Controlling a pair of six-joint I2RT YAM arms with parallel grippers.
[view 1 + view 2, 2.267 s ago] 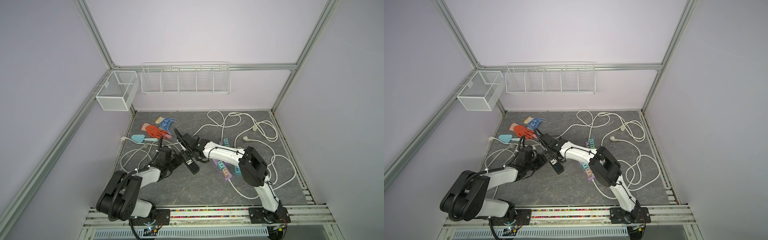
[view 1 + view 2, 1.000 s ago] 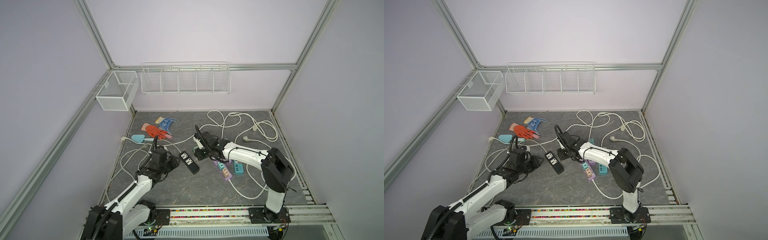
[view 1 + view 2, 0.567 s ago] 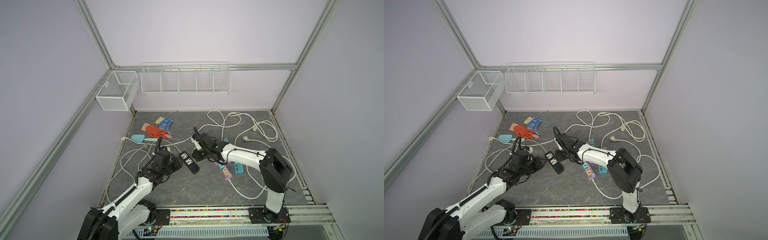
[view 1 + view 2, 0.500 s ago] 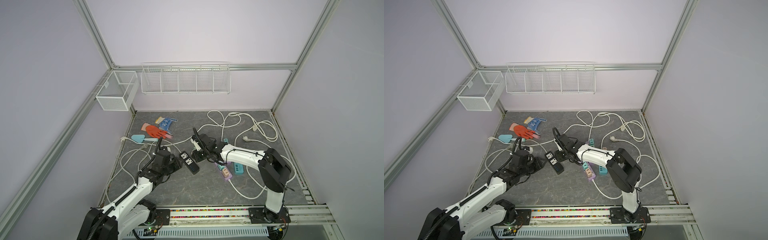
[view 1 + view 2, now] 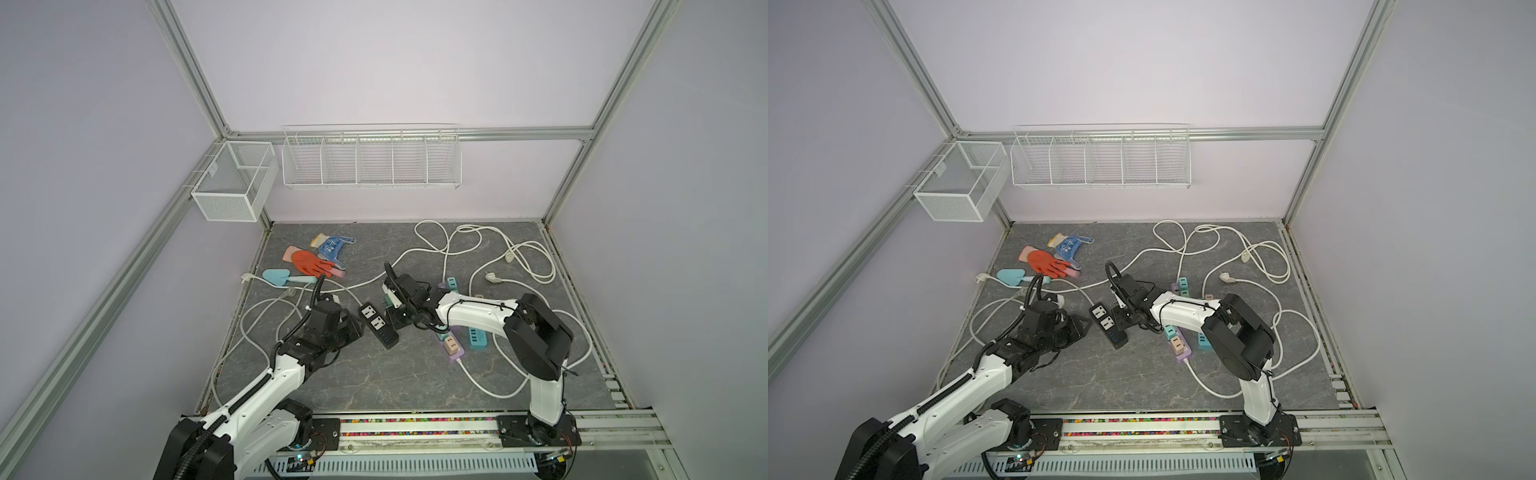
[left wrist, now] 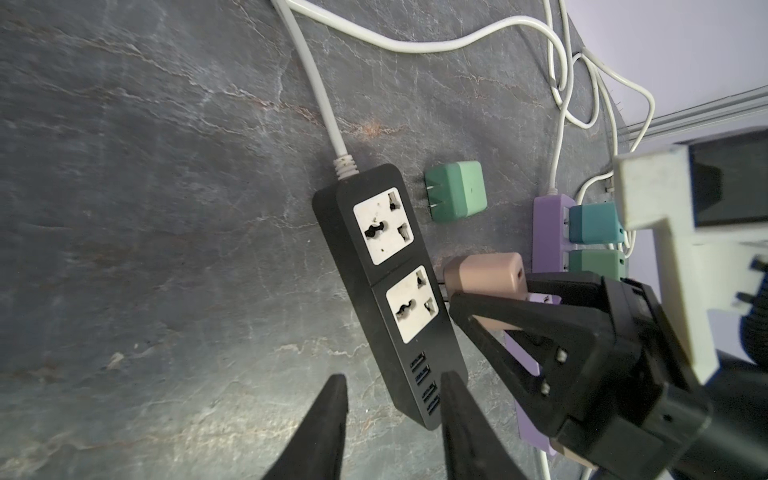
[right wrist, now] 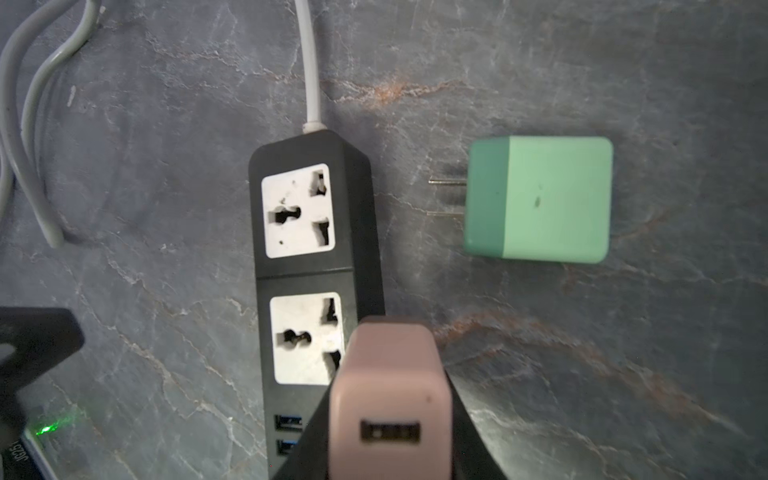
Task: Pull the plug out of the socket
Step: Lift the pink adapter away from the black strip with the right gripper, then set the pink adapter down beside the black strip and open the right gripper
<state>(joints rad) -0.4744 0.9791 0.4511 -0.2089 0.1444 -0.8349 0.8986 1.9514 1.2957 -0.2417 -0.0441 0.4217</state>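
The black power strip lies flat, and both of its white sockets are empty. My right gripper is shut on a pink plug, held just off the strip's side by the second socket. A green plug lies loose beside the strip. My left gripper is open at the strip's USB end, with one finger over its corner and nothing gripped.
A purple strip with coloured plugs and a teal strip lie right of the grippers. White cables loop across the back and both sides. A red glove, a blue glove and a teal trowel lie back left.
About two seconds ago both grippers were at the strip. The right one came away with the pink plug and has since drifted back beside the strip. The left arm drew back, then edged closer.
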